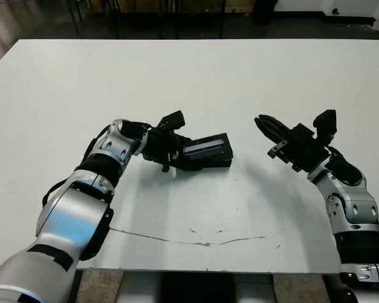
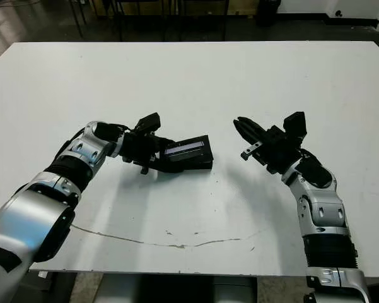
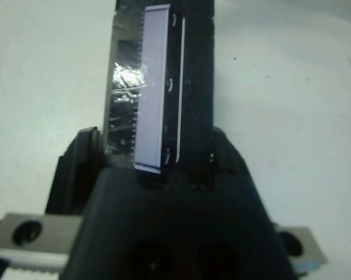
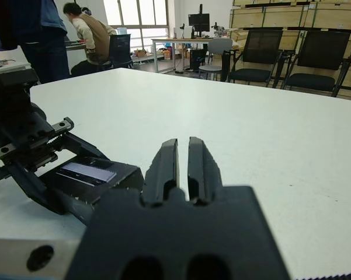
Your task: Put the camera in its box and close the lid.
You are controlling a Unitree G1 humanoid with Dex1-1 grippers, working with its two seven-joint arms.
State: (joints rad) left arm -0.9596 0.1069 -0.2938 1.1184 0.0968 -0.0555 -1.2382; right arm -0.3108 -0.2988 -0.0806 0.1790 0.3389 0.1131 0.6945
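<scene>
A closed black box with a pale glossy strip along its top lies on the white table, near the centre. My left gripper is shut on its left end, one finger on each long side, as the left wrist view shows around the box. Black walls show under the strip, and I cannot tell the box apart from the lid. The camera is hidden. My right gripper hovers to the right of the box, apart from it, pointing past it, to the back left. Its fingers are shut on nothing.
A thin dark crack line runs across the table near its front edge. Beyond the far edge, chairs and desks stand, and a person sits at the back of the room.
</scene>
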